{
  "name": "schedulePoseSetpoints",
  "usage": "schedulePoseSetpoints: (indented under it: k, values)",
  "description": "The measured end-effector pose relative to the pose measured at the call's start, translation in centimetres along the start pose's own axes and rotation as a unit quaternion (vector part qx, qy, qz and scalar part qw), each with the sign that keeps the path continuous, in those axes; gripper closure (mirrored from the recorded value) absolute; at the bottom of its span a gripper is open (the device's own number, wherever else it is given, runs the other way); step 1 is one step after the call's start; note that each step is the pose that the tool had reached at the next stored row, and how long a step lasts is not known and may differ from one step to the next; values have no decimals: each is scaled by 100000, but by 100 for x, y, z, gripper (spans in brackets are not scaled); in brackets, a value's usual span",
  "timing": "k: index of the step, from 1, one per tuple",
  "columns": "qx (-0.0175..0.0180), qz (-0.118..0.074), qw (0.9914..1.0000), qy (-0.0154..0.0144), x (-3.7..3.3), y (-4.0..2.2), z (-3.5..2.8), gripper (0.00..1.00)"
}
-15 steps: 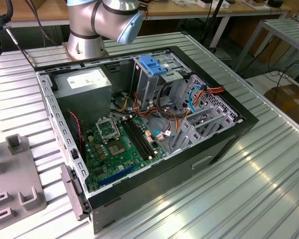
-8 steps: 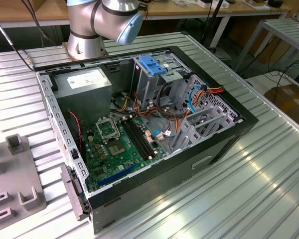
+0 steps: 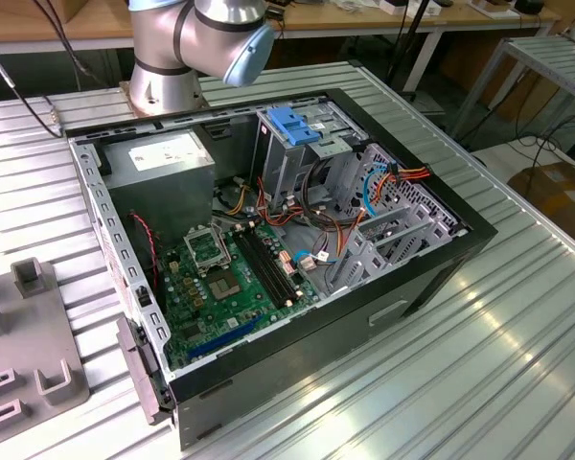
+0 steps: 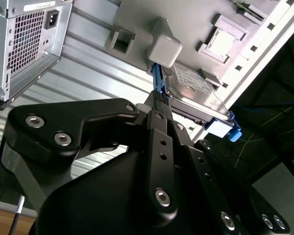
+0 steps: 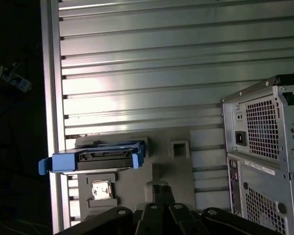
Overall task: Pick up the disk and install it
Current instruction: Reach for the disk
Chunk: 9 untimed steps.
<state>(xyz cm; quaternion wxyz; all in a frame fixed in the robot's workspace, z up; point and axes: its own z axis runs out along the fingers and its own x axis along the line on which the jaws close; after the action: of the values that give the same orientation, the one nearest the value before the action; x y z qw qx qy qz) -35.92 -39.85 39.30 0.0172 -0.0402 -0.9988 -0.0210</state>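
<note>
The disk (image 5: 105, 159) stands on edge in a grey holder (image 5: 179, 169) on the ribbed metal table; blue rails run along its sides. In the second wrist view the disk (image 4: 196, 90) shows its metal face and white label. My gripper (image 5: 159, 190) hovers short of the holder, apart from the disk, with its black fingers (image 4: 159, 122) shut and nothing between them. The open computer case (image 3: 441, 259) lies on its side in the exterior view, and a metal drive cage (image 3: 283, 158) with a blue latch sits at its back.
The case's vented rear (image 5: 264, 147) is close beside the holder. A grey power-supply box (image 3: 163, 163), a green board (image 3: 225, 278) and loose cables fill the case. The table edge (image 5: 51, 98) runs just past the disk. My arm's base (image 3: 168, 57) stands behind the case.
</note>
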Motion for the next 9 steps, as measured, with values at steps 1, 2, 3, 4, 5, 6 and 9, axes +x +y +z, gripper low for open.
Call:
schedulePoseSetpoints:
  k: [1, 2, 3, 4, 5, 6, 9]
  values:
    - [-1, -2, 100000, -2, 35, -3, 1, 90]
    - [-3, -2, 100000, -3, 51, -4, 2, 90]
    - [-2, -3, 100000, -1, 70, -6, 2, 90]
    - [0, -2, 100000, 2, 101, -8, 3, 90]
    - [1, 0, 100000, 1, 119, -9, 4, 90]
    - [1, 1, 100000, 0, 138, -11, 5, 90]
    - [-2, 1, 100000, -2, 201, -16, 7, 90]
